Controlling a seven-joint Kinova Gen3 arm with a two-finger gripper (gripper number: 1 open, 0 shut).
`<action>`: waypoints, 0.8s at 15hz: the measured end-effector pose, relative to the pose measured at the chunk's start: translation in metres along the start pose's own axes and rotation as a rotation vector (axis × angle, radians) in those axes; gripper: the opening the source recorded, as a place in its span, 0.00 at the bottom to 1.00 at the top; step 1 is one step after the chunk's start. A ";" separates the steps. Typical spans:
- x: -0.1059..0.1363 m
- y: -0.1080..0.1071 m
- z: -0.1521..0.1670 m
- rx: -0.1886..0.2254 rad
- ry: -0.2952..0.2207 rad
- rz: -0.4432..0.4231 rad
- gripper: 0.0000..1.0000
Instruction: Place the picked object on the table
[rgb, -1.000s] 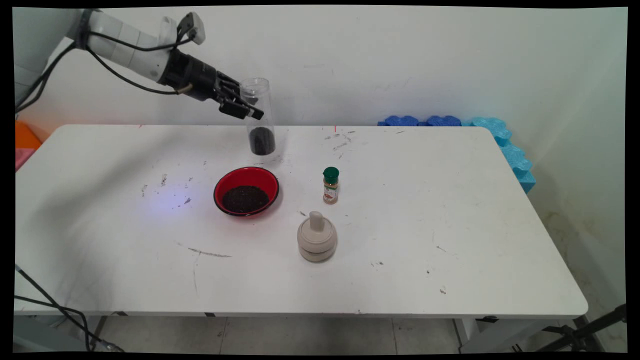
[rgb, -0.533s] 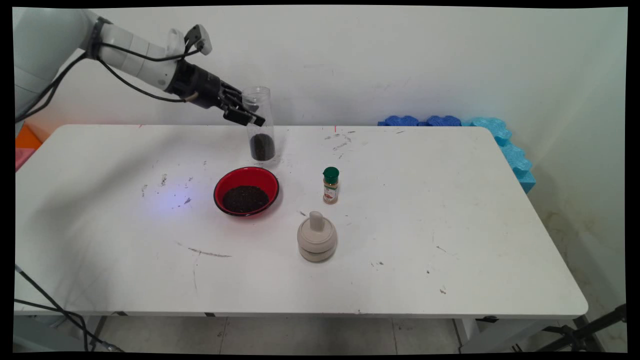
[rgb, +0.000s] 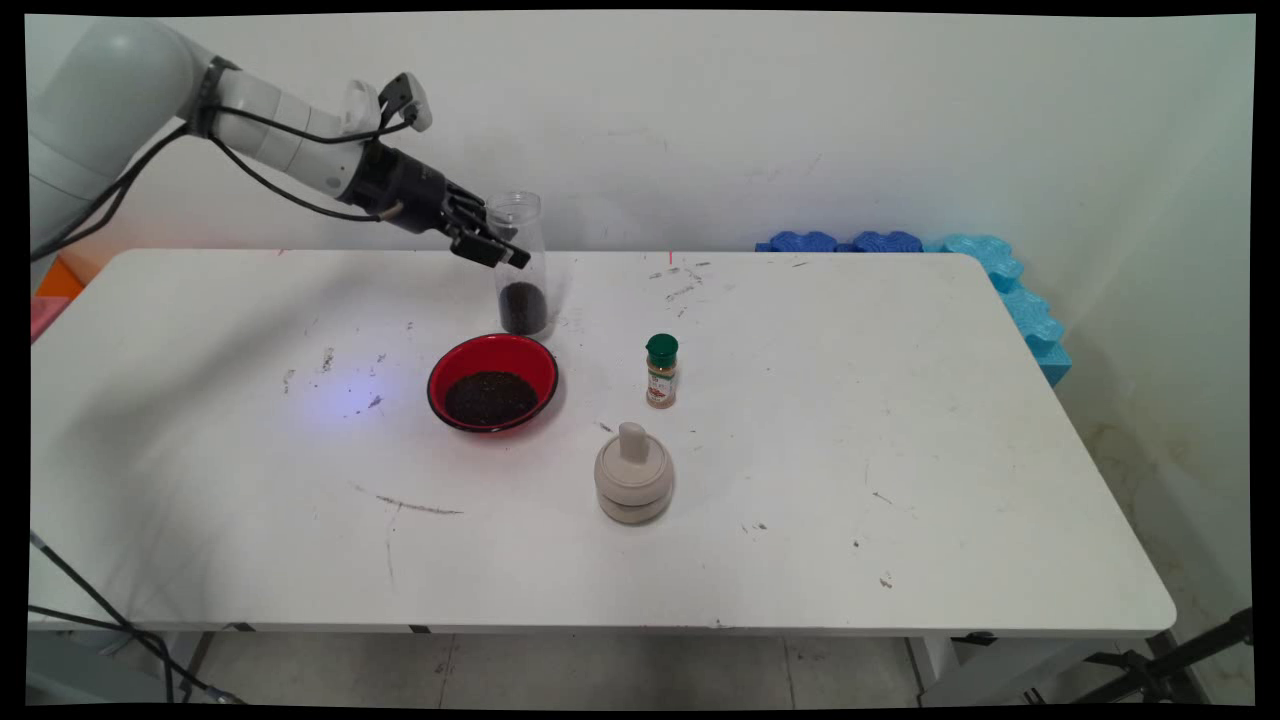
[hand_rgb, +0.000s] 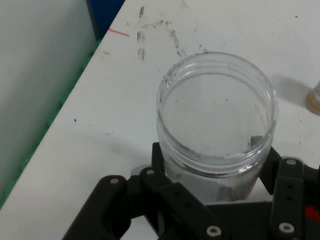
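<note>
The gripper (rgb: 497, 250) is clamped on a clear plastic jar (rgb: 520, 262), its fingers (hand_rgb: 172, 192) pressed against the wall just below the open mouth. The jar is upright, with a dark granular layer at its bottom, and sits at or just above the table (rgb: 900, 420); contact cannot be told.

Just in front of the jar stands a red bowl (rgb: 492, 382) holding more dark grains. To the right of the jar and nearer the camera is a small spice bottle (rgb: 661, 371) with a green cap; its label is too small to read. Farther forward from the jar sits a beige mortar with pestle (rgb: 633, 475).

The white table is scuffed and marked. Behind it is a pale wall, with blue foam pieces (rgb: 1000, 280) far to the jar's right.
</note>
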 end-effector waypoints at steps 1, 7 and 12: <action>-0.001 0.000 0.001 0.000 -0.002 -0.001 0.00; -0.005 -0.001 0.008 0.000 -0.010 -0.006 0.00; -0.007 -0.002 0.011 0.002 -0.014 -0.009 0.00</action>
